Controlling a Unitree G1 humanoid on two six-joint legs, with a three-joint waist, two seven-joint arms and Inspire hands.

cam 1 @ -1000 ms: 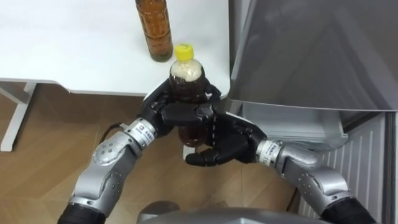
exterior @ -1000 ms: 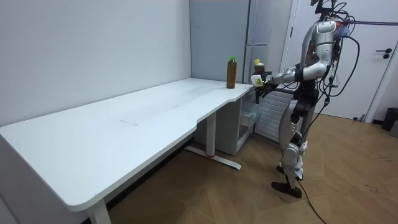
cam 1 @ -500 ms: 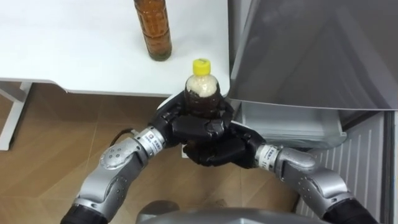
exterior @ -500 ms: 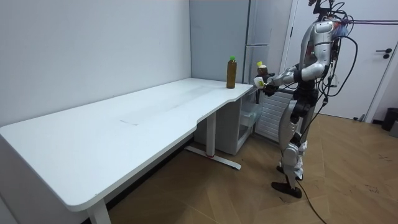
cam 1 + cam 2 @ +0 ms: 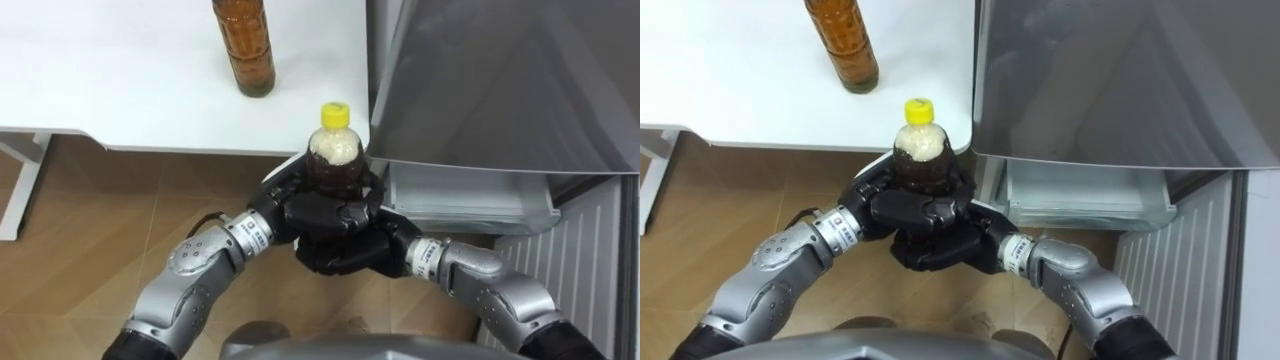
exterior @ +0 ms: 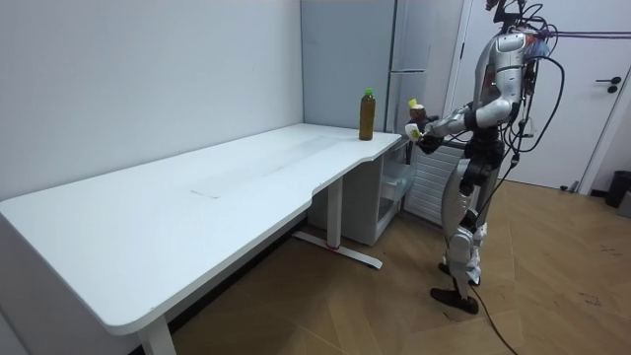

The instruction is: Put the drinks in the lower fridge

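While left hand (image 5: pixel 287 203) and right hand (image 5: pixel 345 252) clamp fingers round the yellow-capped bottle (image 5: pixel 335 160), seemingly brown drink fills it.

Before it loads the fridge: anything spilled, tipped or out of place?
Nothing stands out. The yellow-capped bottle is upright and capped in the left hand and right hand; the other bottle stands upright on the table.

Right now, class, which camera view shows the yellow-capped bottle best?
The left eye view: the yellow-capped bottle stands close and upright, left hand and right hand curled round it. The right eye view shows the same; the room view shows it from far off.
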